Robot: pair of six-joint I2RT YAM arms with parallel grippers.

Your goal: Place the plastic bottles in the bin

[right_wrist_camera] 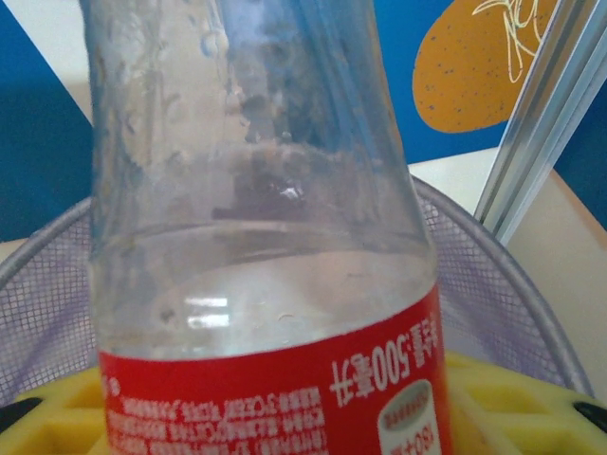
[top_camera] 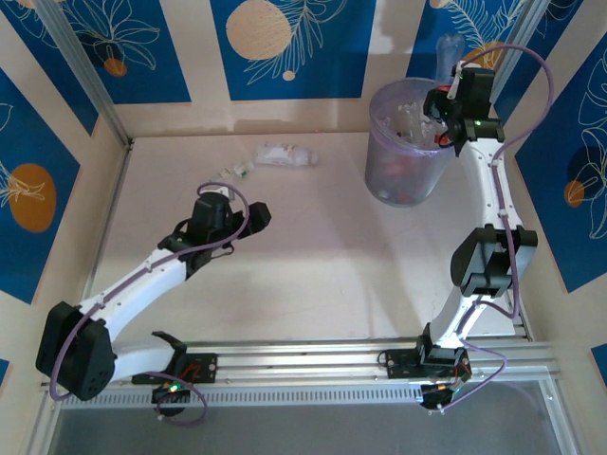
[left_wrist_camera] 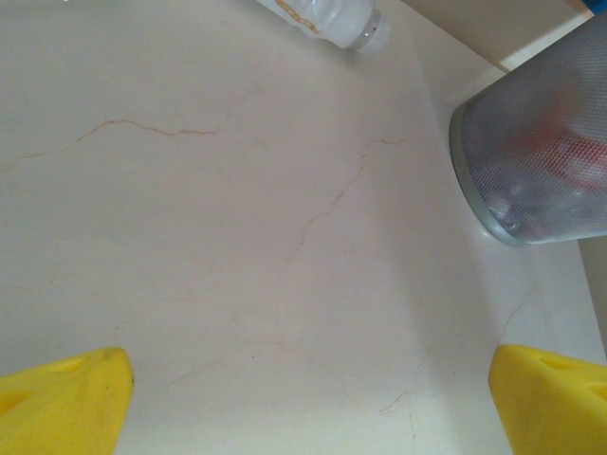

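Right gripper [top_camera: 450, 121] is clamped on a red-label bottle [right_wrist_camera: 266, 246], held over the bin [top_camera: 384, 175] at upper right of the overhead frame. Left gripper [left_wrist_camera: 310, 389] has its fingers apart over the table [left_wrist_camera: 237, 237]. Another bottle [top_camera: 285, 156] lies top centre.

Robot lab test cell, left arm [top_camera: 142, 284] & right arm [top_camera: 493, 190] bolted to alu rail [top_camera: 313, 358], marble-look tabletop [top_camera: 313, 256], printed blue/orange wall panels [top_camera: 285, 47], alu corner post [top_camera: 87, 81].
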